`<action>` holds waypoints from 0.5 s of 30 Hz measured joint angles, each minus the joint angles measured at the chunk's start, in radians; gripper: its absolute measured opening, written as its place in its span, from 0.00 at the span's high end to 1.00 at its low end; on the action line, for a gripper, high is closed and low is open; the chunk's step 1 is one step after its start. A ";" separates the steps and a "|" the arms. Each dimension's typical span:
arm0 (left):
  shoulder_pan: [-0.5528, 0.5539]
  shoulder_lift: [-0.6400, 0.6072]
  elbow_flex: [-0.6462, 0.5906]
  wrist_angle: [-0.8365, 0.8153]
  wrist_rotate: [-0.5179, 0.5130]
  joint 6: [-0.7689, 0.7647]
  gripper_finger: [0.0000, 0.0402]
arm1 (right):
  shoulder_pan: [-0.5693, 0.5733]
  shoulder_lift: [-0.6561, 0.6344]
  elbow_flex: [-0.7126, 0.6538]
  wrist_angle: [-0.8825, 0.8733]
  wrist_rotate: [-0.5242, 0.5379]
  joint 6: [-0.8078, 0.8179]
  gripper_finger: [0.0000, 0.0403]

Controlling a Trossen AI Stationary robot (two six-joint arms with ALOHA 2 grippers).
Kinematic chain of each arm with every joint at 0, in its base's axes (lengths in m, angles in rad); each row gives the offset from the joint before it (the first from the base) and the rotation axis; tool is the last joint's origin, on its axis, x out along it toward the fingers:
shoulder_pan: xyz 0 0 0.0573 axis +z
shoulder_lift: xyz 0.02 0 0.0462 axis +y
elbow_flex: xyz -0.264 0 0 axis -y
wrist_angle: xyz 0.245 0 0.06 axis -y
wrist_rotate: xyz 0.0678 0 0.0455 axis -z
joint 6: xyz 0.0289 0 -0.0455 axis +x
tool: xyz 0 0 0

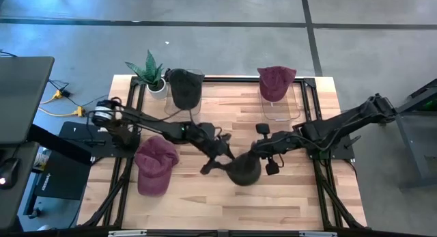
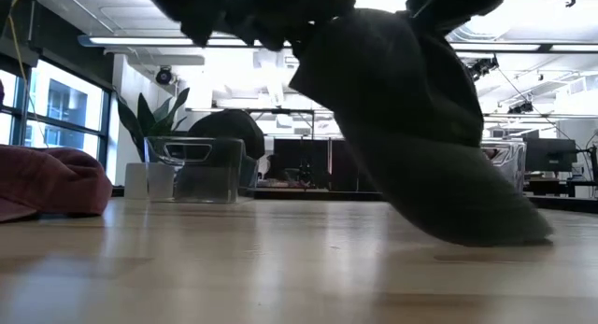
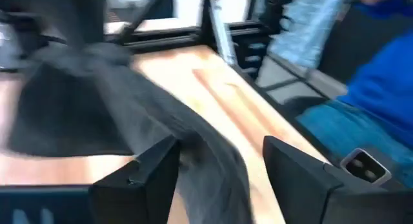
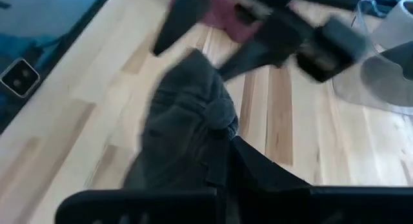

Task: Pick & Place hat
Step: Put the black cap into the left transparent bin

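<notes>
Dark grey fabric hat (image 1: pixel 242 170) sat lower centre of frame, lifted off pale wooden table (image 1: pixel 287 196). Right gripper (image 1: pixel 254 155) was pinched shut on hat; left gripper (image 1: pixel 220 160) was half-open, straddling brim. Risk: opposed pulls stretching fabric, slipping grip.

Grey concrete floor (image 1: pixel 225 8), windows (image 2: pixel 56 114) at left, ceiling strip lights (image 2: pixel 140 41), desk monitor (image 2: pixel 547 156)

- The left arm reaches from the left edge of the high view toward lower centre; the left gripper (image 1: pixel 217 157) points down-right, its jaws apart.
- The right arm stretches in from the right edge, wrist bent low; the right gripper (image 1: pixel 254 160) sits at lower centre, jaws clamped together.
</notes>
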 joint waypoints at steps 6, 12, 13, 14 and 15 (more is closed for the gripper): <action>-0.004 0.088 0.000 0.113 0.055 -0.001 0.76 | -0.002 -0.001 -0.023 0.059 0.000 -0.005 0.96; -0.004 0.082 0.000 0.109 0.069 0.023 0.97 | -0.024 -0.018 0.036 -0.047 0.038 0.077 0.87; -0.004 0.066 -0.002 0.087 0.056 0.028 0.96 | -0.029 -0.027 0.059 -0.100 0.038 0.112 0.84; -0.004 0.045 -0.003 0.064 0.038 0.040 0.97 | -0.035 -0.038 0.081 -0.158 0.039 0.156 0.80; -0.004 0.023 -0.001 0.047 0.011 0.055 0.98 | -0.041 -0.050 0.103 -0.217 0.039 0.202 0.76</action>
